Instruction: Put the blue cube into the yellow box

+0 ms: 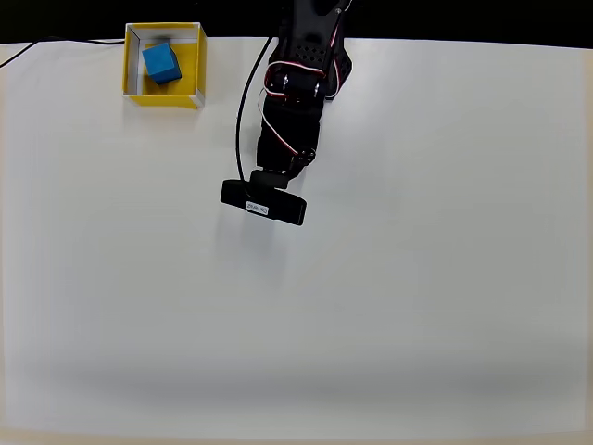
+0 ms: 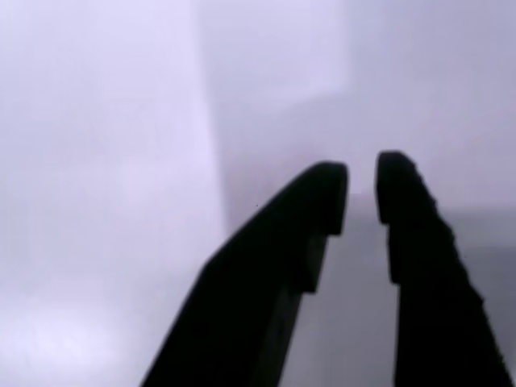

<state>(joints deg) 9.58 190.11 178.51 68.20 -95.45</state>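
Note:
In the overhead view the blue cube lies inside the yellow box at the table's far left corner, resting on the box floor and turned slightly against the walls. My black arm reaches down from the top middle, and its wrist camera block covers the fingers, well to the right of the box and nearer the front. In the wrist view my gripper holds nothing. Its two black fingers stand almost together with a thin slit between them, above bare white table.
The white table spreads wide in front of and to the right of the arm. A black cable hangs along the arm's left side, and a thin wire runs along the far left edge.

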